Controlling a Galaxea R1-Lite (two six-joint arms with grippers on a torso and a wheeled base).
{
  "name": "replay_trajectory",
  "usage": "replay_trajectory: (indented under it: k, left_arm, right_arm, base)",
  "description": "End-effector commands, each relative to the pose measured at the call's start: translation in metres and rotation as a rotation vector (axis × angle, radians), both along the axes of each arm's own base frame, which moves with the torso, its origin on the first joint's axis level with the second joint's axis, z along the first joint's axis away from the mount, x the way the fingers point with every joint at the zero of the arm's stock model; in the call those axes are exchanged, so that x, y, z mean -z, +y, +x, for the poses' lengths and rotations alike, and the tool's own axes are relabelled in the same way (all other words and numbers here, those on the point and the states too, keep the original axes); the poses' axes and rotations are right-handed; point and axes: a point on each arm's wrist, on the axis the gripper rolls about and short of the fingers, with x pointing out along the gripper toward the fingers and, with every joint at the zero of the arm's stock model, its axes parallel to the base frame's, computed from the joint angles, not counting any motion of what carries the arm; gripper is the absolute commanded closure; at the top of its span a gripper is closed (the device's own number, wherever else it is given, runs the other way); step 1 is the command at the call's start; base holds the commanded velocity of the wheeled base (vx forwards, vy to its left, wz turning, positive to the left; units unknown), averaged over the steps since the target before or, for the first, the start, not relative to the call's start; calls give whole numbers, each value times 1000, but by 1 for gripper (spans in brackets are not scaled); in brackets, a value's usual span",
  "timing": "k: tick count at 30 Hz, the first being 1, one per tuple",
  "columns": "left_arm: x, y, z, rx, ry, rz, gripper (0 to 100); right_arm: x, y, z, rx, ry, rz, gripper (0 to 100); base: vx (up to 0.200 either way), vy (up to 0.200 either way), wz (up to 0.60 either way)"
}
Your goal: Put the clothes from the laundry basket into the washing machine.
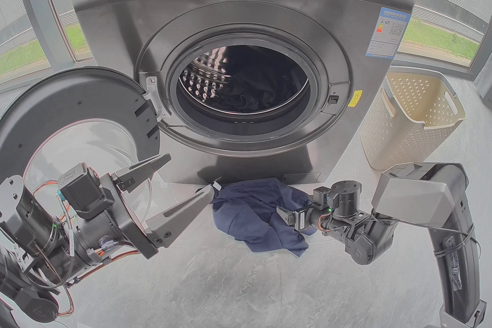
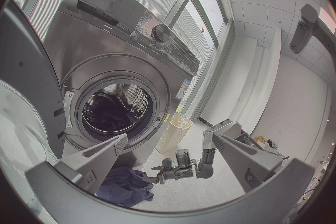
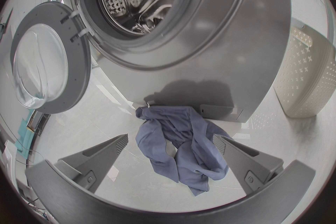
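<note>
Right fingers (image 3: 105, 154) are spread wide, nothing pinched. They sit low over the floor (image 1: 230, 283), one on each side of the blue garment (image 1: 251, 211); in the right wrist view one tip overlaps its edge. The right gripper (image 3: 169, 138) comes in from the basket side.

Left fingers (image 1: 174, 216) are also spread and empty. The left gripper (image 1: 188, 172) hangs above the floor beside the open door (image 1: 66, 103), apart from the garment.

The garment is crumpled on the floor, right against the foot of the washer (image 1: 246, 16), below the drum (image 1: 205, 78).

Handling, my read:
- Soft, limp and light. It won't hold shape and will drape and trail once lifted.
- The floor looks smooth, so a shallow pinch may just push the cloth along.
- Take it at the bunched ridge near the middle, not a flat edge. You gather more layers and less hangs loose.
- Expect a tail that can snag on the drum lip, so lift high before going in.

Count:
- 1 blue garment on the floor.
- 1 dark heap (image 1: 256, 83) in the drum; can't tell how many pieces.
- 1 basket (image 1: 410, 124), right of the washer; its bottom is hidden, so contents unknown.
- 1 washer, door open.
- 2 grippers, both empty.
</note>
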Motion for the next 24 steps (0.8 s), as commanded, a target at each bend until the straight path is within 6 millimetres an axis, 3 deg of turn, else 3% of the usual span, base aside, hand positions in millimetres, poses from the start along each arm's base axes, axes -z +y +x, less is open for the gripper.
replay_trajectory:
  k: [1, 3, 12, 16, 24]
  left_arm:
    - [-4, 3, -4, -3, -13, -16, 0]
    - [-4, 3, -4, 0, -10, -19, 0]
    - [-4, 1, -1, -1, -7, -18, 0]
    - [-2, 2, -2, -1, -2, -15, 0]
    - [-2, 2, -2, -1, -2, -15, 0]
  right_arm:
    - [41, -2, 18, 1, 74, -26, 0]
    - [50, -4, 25, -11, 116, -30, 0]
    - [45, -12, 48, 11, 131, -23, 0]
    - [42, -18, 74, 46, 100, -9, 0]
    - [56, -25, 116, 84, 101, -18, 0]
  base:
    - [0, 0, 0]
    - [0, 0, 0]
    - [0, 0, 0]
    - [0, 0, 0]
    - [0, 0, 0]
